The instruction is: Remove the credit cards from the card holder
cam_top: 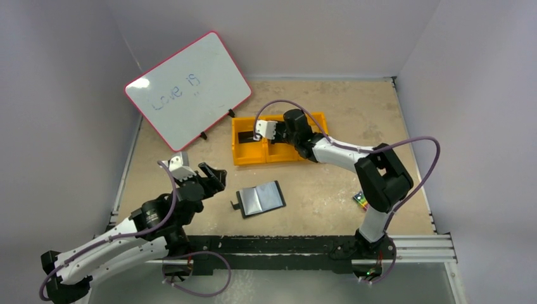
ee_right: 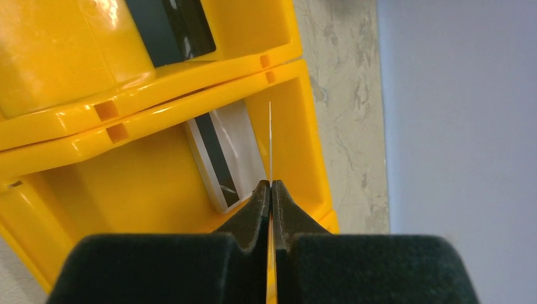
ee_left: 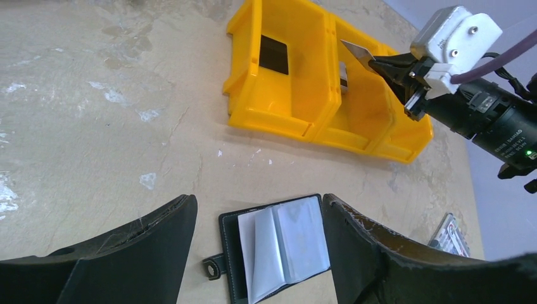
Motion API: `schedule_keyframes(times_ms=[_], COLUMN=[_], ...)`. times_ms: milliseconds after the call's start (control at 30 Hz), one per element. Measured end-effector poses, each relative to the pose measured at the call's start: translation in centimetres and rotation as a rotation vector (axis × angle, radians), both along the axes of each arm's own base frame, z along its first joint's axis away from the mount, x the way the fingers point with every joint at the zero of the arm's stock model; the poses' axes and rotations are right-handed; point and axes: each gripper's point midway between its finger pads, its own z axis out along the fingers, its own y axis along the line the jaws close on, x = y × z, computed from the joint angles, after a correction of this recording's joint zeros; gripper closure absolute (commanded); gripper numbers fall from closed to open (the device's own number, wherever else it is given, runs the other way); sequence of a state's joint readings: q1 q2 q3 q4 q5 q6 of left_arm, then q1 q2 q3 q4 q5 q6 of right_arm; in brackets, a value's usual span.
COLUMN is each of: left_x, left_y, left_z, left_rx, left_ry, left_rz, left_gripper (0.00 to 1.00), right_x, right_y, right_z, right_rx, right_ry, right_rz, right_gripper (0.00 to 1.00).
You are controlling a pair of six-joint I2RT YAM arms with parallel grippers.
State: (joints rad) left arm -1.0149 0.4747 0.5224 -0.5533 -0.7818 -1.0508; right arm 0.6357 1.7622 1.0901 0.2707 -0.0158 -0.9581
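Observation:
The black card holder (cam_top: 261,198) lies open on the table, its grey-clear sleeves up and its snap tab to the left. In the left wrist view it (ee_left: 278,250) sits between my open fingers. My left gripper (cam_top: 214,176) (ee_left: 258,199) is open and empty, just left of and above it. My right gripper (cam_top: 259,134) (ee_right: 271,185) is shut on a thin pale card (ee_left: 354,52) (ee_right: 270,139), held edge-on over the orange tray (cam_top: 240,155). A silvery-grey card with a dark stripe (ee_right: 225,155) lies in the compartment below. A black card (ee_left: 273,54) lies in the left compartment.
A whiteboard with a pink rim (cam_top: 188,88) leans at the back left. A pack of coloured markers (cam_top: 360,200) lies by the right arm's base. Grey walls close in the table on three sides.

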Motion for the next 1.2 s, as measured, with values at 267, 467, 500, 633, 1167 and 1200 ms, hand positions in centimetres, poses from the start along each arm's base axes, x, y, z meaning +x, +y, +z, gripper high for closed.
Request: schedule_keyframes(times_ms=[267, 467, 500, 633, 1167, 1200], left_x=[-0.1, -0.1, -0.1, -0.2, -0.3, -0.3], left_y=[0.3, 0.3, 0.3, 0.6, 1.5, 1.5], left_z=[0.0, -0.2, -0.2, -0.3, 0.3, 0.3], left_rx=[0.0, 0.012, 0.014, 0.022, 0.014, 0.013], left_ry=[0.0, 0.006, 0.007, 0.01, -0.008, -0.009], left_rz=[0.005, 0.008, 0.008, 0.01, 0.031, 0.031], left_gripper=[0.28, 0.27, 0.27, 0.27, 0.27, 0.27], right_x=[0.9, 1.5, 1.6, 1.9, 3.0, 3.1], right_y=[-0.4, -0.1, 0.0, 0.2, 0.4, 0.5], right_z=[-1.6, -2.2, -2.5, -3.7, -5.2, -5.3], right_rx=[-0.059, -0.068, -0.071, -0.083, -0.1, -0.101], right_ry=[0.004, 0.004, 0.006, 0.022, 0.004, 0.002], right_rz=[-0.026, -0.025, -0.027, -0.026, -0.039, -0.04], right_gripper=[1.0, 1.0, 1.0, 0.99, 0.96, 0.95])
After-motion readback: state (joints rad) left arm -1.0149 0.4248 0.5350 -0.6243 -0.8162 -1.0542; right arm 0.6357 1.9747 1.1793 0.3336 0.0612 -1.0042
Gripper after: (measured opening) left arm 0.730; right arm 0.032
